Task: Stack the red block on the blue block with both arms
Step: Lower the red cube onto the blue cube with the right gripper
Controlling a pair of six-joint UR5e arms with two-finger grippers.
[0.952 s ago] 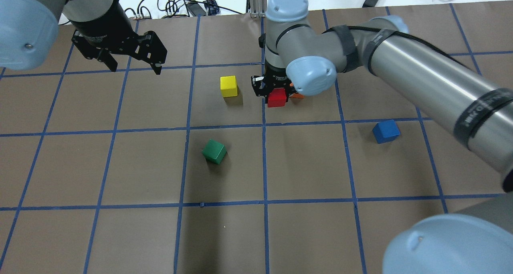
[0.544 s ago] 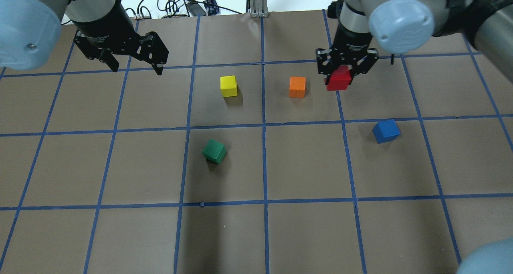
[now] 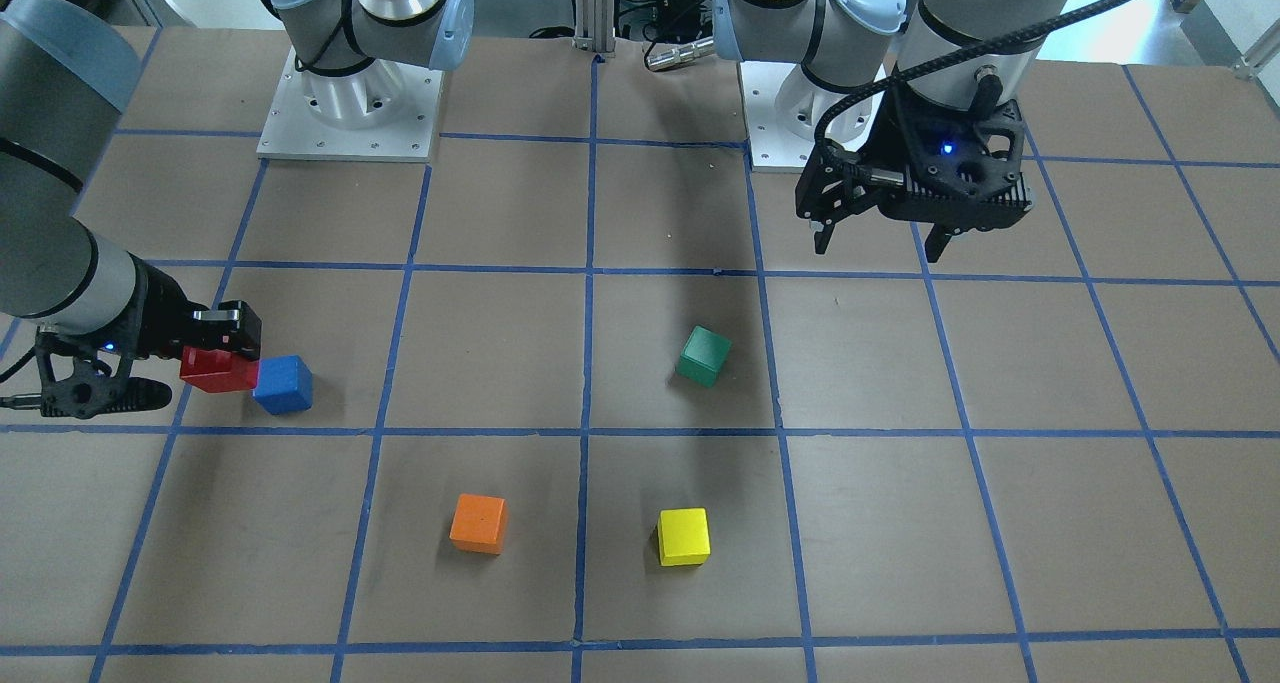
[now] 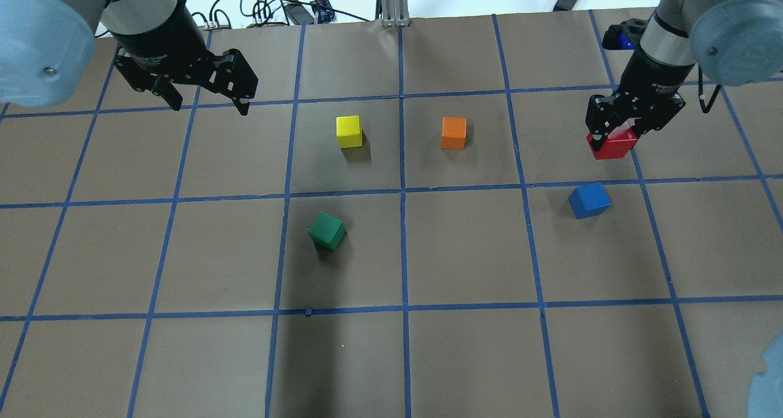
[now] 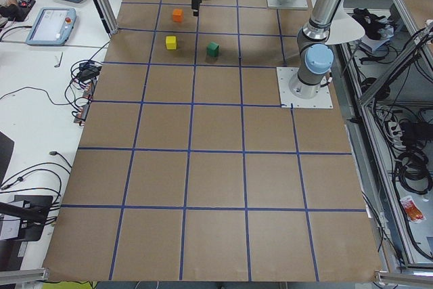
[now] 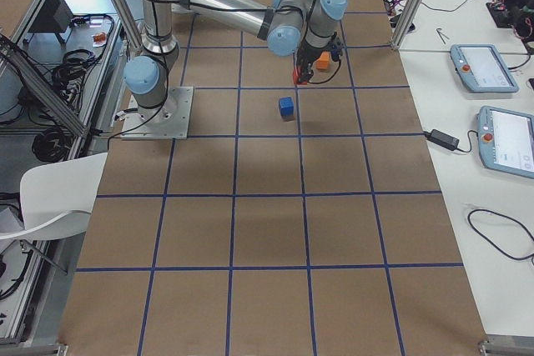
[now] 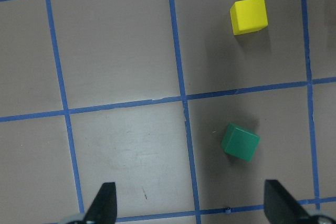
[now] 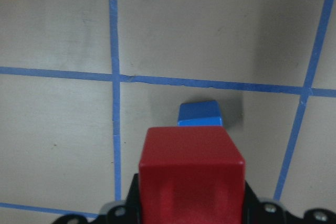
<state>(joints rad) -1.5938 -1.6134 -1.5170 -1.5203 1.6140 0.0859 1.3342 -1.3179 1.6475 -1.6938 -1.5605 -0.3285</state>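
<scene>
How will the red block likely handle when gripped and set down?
The red block looks rigid: edges square in the right hand. Probably light, since that pinch alone holds it aloft. Flat matte faces suggest no rolling and a steady seat on the blue block.

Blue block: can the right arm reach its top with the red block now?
Probably yes. The blue block has a bare top, no cube crowds it, and the right tool holds the red block raised close by.

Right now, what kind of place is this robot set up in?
Probably a robotics lab or test cell: the left arm and right arm are bolted to a table papered brown and gridded with blue tape, and teach pendants lie on a side bench.
</scene>
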